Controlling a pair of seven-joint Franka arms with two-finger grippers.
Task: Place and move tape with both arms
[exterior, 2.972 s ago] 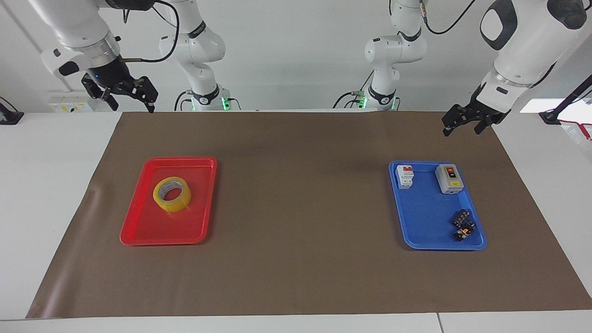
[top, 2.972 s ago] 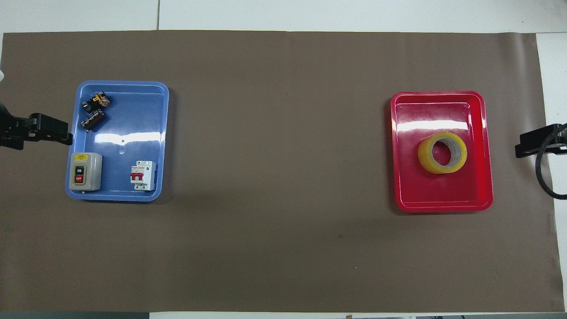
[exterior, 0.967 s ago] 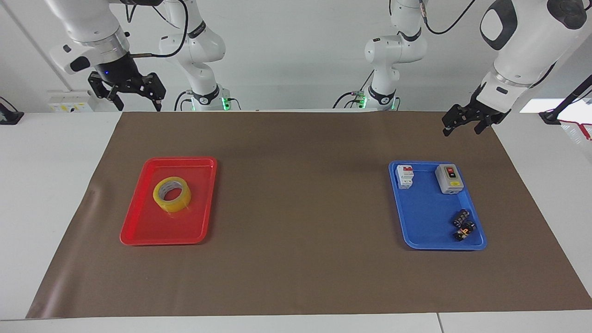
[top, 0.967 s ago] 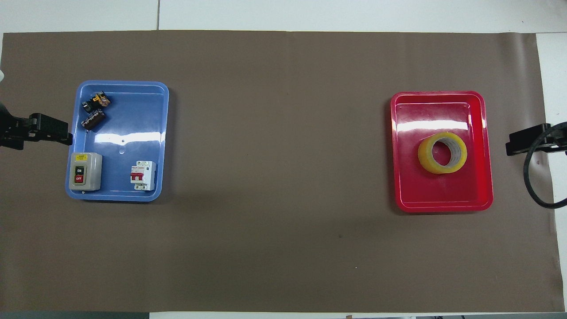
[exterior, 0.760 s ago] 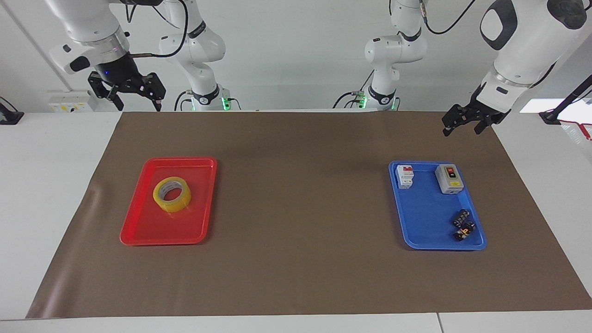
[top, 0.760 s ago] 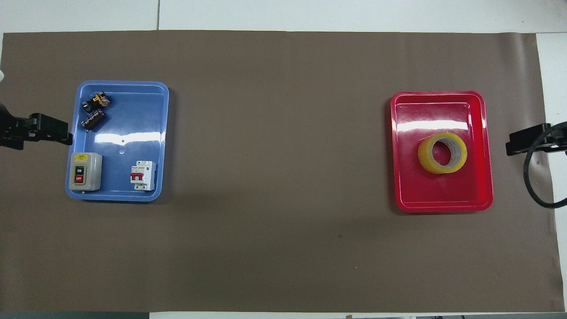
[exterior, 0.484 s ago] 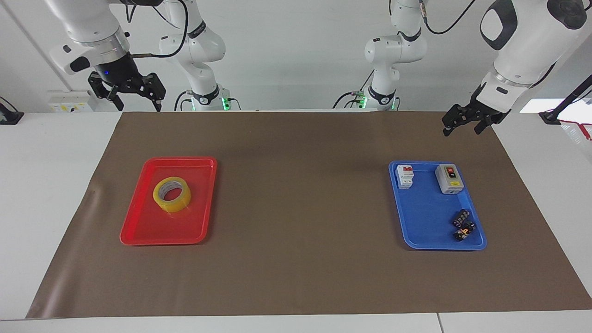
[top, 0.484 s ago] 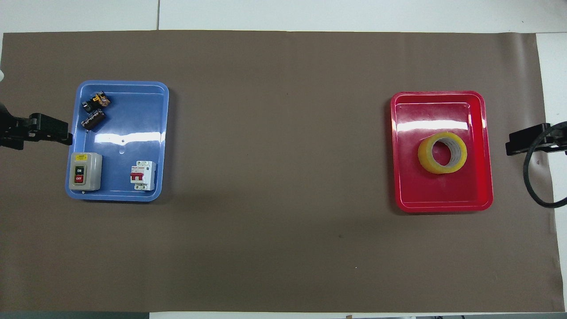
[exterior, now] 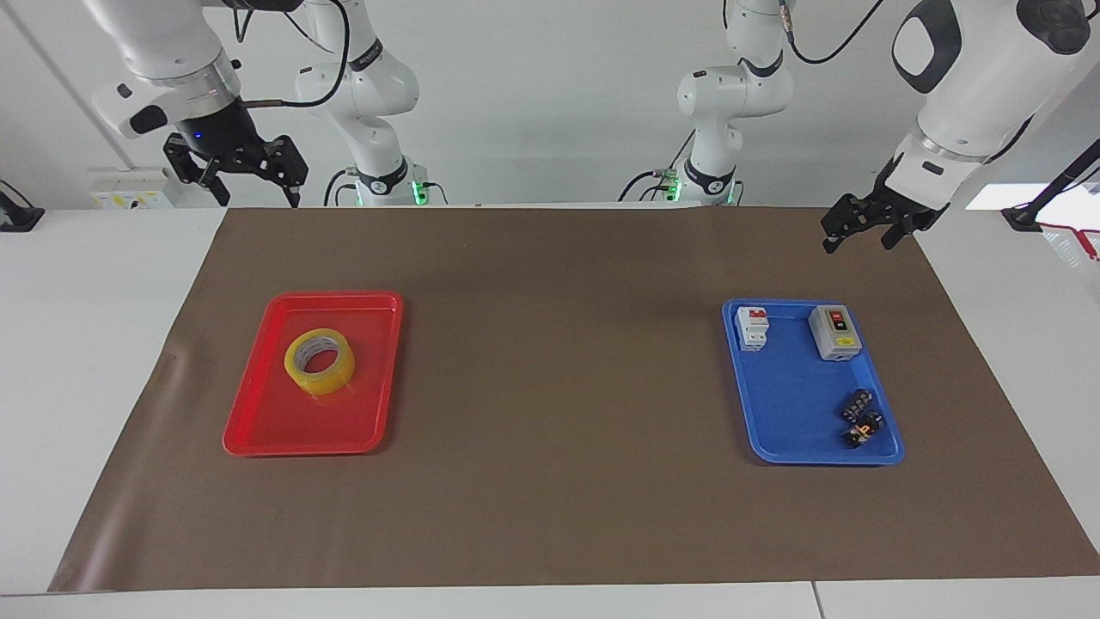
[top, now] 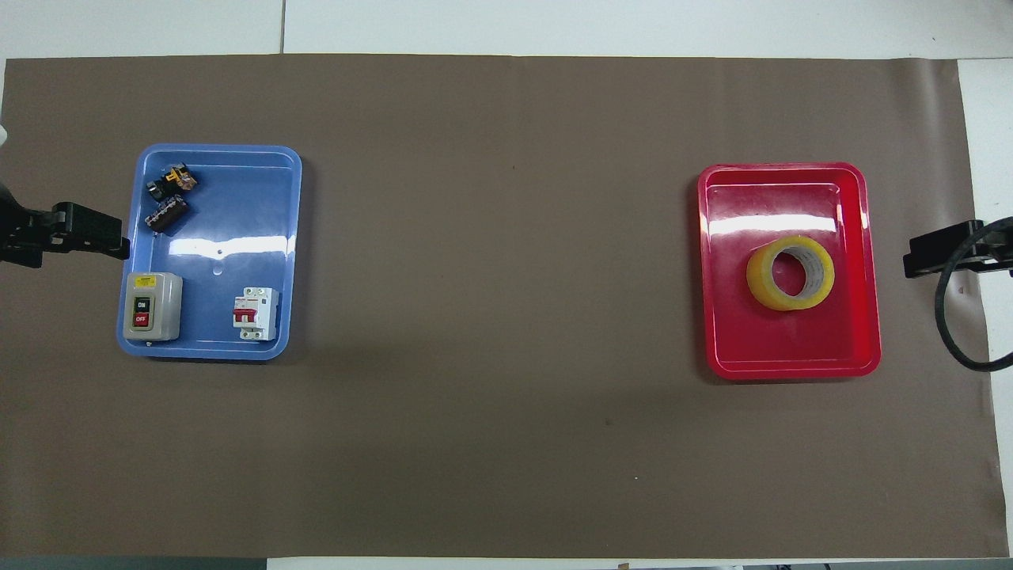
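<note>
The tape (exterior: 320, 361), a yellow roll with a pale core, lies flat in the red tray (exterior: 258, 430) at the right arm's end of the table; the overhead view shows the tape (top: 790, 273) about in the red tray's (top: 791, 368) middle. My right gripper (exterior: 253, 193) hangs open and empty, high over the brown mat's edge by the robots, well apart from the tape; only the tip of the right gripper (top: 930, 255) shows from overhead. My left gripper (exterior: 858, 241) hangs open and empty over the mat's corner near the blue tray (exterior: 799, 453); from overhead the left gripper (top: 95, 237) sits beside the blue tray (top: 214, 352).
The blue tray holds a grey switch box (exterior: 834, 332), a white circuit breaker (exterior: 753, 328) and small dark parts (exterior: 861, 417). A brown mat (exterior: 550, 387) covers the table. Two smaller white arms (exterior: 378, 129) with green lights stand at the robots' end.
Since three seconds ago my right gripper has risen, turned and shifted slightly toward the red tray; over the last second it holds still. Left arm and tape have not moved.
</note>
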